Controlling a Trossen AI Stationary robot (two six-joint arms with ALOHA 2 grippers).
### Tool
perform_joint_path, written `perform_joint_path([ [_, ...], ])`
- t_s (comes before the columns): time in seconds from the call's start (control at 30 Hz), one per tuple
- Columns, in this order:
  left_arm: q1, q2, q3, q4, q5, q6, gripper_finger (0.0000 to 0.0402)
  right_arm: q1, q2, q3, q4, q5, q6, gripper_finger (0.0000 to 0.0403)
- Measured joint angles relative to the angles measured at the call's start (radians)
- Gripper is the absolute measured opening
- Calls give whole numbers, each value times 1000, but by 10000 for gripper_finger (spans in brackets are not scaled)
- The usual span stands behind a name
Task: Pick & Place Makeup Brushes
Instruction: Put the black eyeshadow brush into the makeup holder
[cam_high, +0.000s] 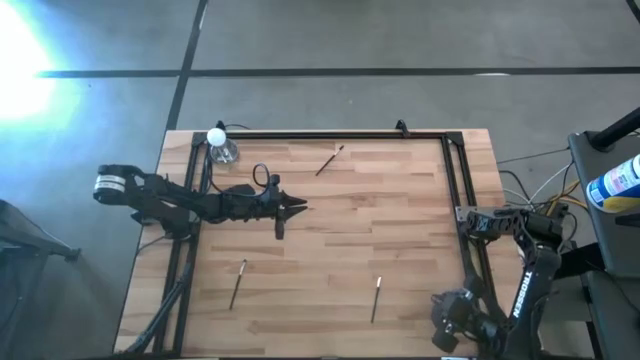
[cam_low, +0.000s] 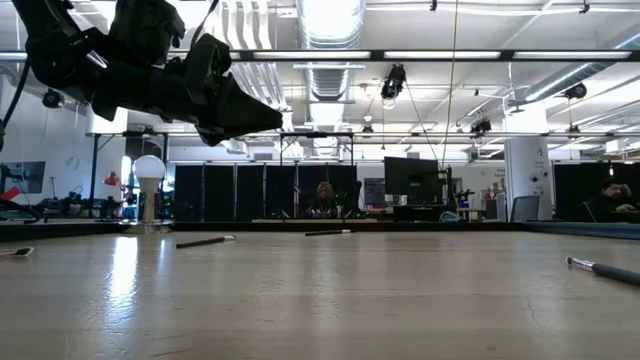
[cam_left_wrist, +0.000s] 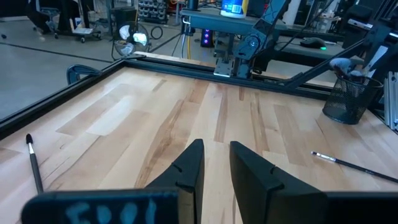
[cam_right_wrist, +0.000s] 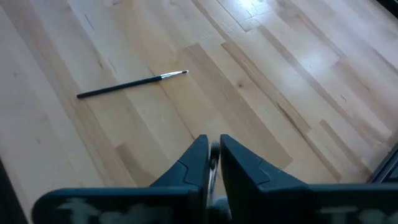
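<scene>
Several makeup brushes lie flat on the wooden table. One is toward the far edge (cam_high: 330, 160), one is near-left (cam_high: 239, 283) and one is near-right (cam_high: 376, 298). My left gripper (cam_high: 298, 207) hovers well above the table's middle (cam_low: 262, 118), its fingers a narrow gap apart (cam_left_wrist: 216, 158) and holding nothing. My right gripper (cam_right_wrist: 213, 146) is shut over the near-right part of the table. One brush (cam_right_wrist: 130, 84) lies ahead of it.
A small clear bottle with a round white cap (cam_high: 219, 143) stands at the far-left corner. A black mesh cup (cam_left_wrist: 347, 96) holding brushes stands at the table's right side. A black frame rail (cam_high: 330, 134) runs along the table's edges. The right arm (cam_high: 525, 290) is folded at the right edge.
</scene>
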Motion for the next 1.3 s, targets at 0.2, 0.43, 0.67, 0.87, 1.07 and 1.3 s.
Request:
perform_joint_path([
  [0.2,-1,0,0,0,0,0,71,-11,-32,13,0,-1,-7,84],
  [0.43,0,0,0,0,0,1,71,-57,-82,6,0,62,-71,64],
  [0.67,0,0,0,0,0,2,71,-199,-141,-88,160,168,-414,10],
  [0.87,0,0,0,0,0,1,71,-370,-322,-356,760,94,-987,8],
  [1.07,0,0,0,-1,0,4,71,-607,-488,-653,1379,-132,-1494,8],
  [1.3,0,0,0,-4,0,14,71,-891,-521,-877,1911,-342,-1850,8],
])
